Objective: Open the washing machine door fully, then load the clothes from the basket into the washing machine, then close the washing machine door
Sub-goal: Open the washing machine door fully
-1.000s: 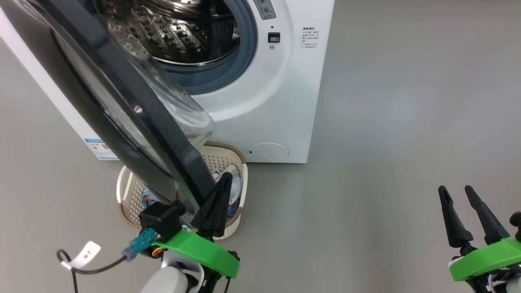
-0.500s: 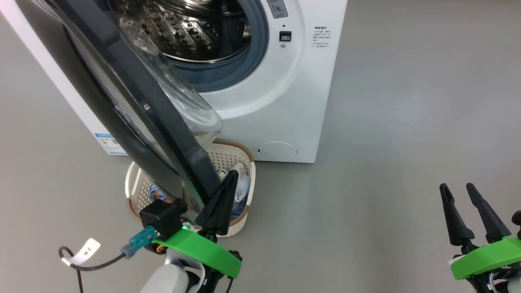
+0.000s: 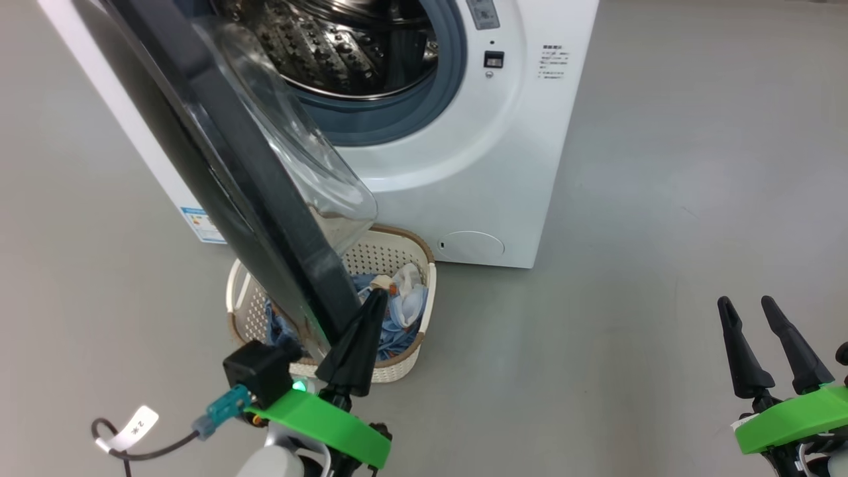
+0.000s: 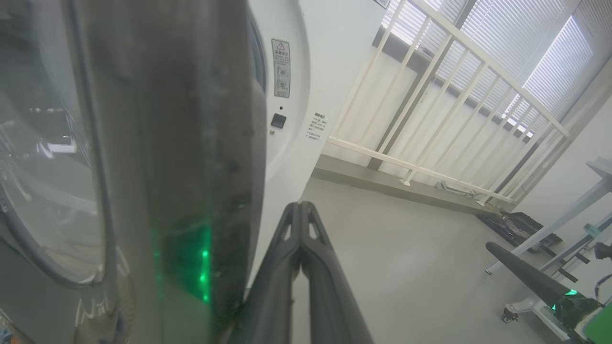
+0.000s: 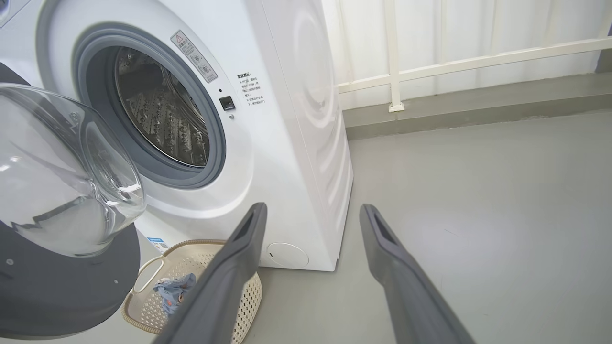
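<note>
The washing machine door (image 3: 265, 199) stands partly swung out from its hinge on the left, its black rim slanting down over the basket (image 3: 427, 311). The basket sits on the floor (image 3: 629, 199) just in front of the washing machine (image 3: 477, 172), near its lower left corner. The left pincer (image 3: 376, 298) is fully closed with both fingers pressed flat together and nothing between them. It lies along the door's near edge, apparently touching it. That suits pushing rather than grasping: a closed wedge can likely lever the door wider, and the door is not yet fully open. The right pincer (image 3: 747, 306) hangs at the near right, well apart from the machine, with its fingers spread wide and empty, probably kept out of the door's swing.

The head view hides part of the basket behind the door, though the clothes (image 3: 397, 324), blue with white parts, show inside it. The left wrist view shows how closely the finger lies against the rim, where a green light reflects. The right wrist view looks at the door's inner side: the bulging glass bowl (image 5: 62, 172), the bare steel drum (image 5: 162, 119) and the basket's handle.
</note>
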